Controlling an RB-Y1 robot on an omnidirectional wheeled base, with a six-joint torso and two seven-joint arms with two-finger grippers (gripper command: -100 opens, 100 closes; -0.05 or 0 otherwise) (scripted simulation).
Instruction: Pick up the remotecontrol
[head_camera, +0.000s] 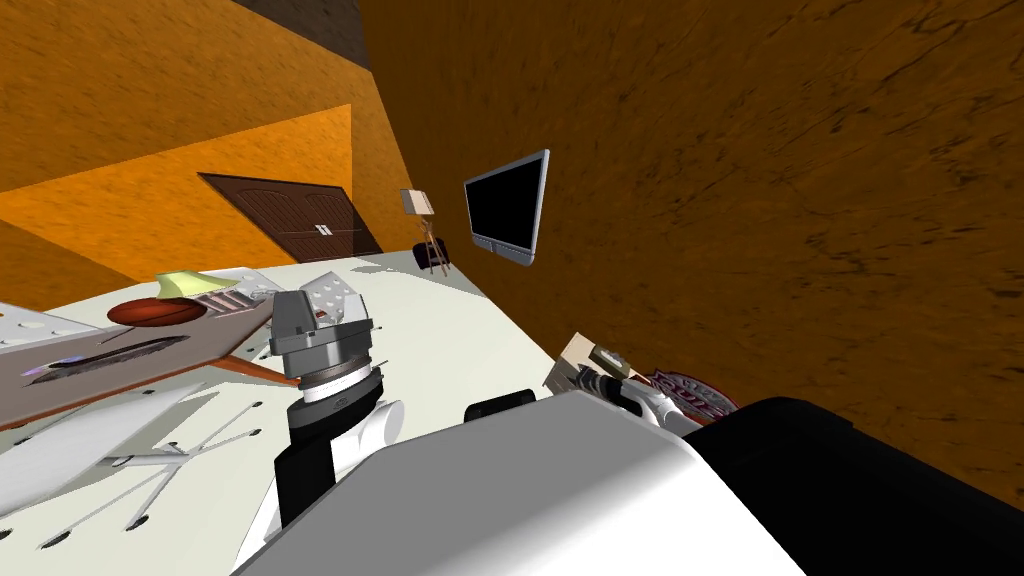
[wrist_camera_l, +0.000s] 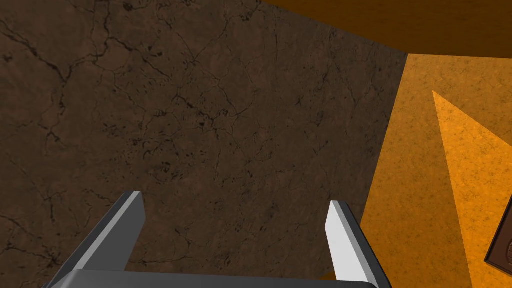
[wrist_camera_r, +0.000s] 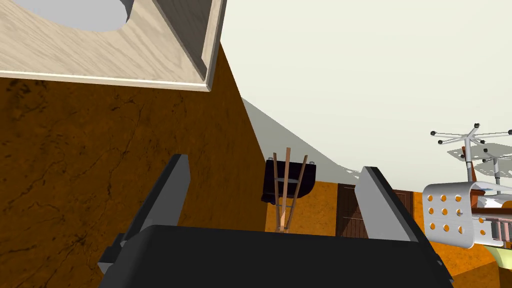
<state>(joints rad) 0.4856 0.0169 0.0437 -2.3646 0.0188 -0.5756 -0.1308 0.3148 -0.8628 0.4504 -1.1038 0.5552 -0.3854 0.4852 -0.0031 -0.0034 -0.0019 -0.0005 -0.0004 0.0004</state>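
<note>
Right gripper (wrist_camera_r: 275, 162): fingers apart with nothing between them, low beside a light wooden frame (wrist_camera_r: 150, 60).
Left gripper (wrist_camera_l: 234, 197): fingers apart, holding nothing, raised near the corner of the table.
Remote control (head_camera: 55, 371): probably the small dark thing with pale and purple specks on the brown table top (head_camera: 215, 338), well apart from both grippers and too small to be sure of.
Containers: the wooden frame has a grey hollow whose contents cannot be made out. A dark tub (wrist_camera_r: 310, 180) stands behind tripod legs (wrist_camera_r: 286, 190), straight ahead of the right gripper, with its inside hidden.
Edges and room: an orange-brown wall (wrist_camera_r: 100, 175) runs close along one right finger. Pale floor (wrist_camera_r: 375, 75) spreads wide past the other finger, up to a white perforated chair (wrist_camera_r: 447, 215).
Hidden: a reddish-brown round thing (head_camera: 150, 312) on the table could be a bowl or a ball. A black bulk (head_camera: 850, 480) cuts off what lies beside the right arm.
</note>
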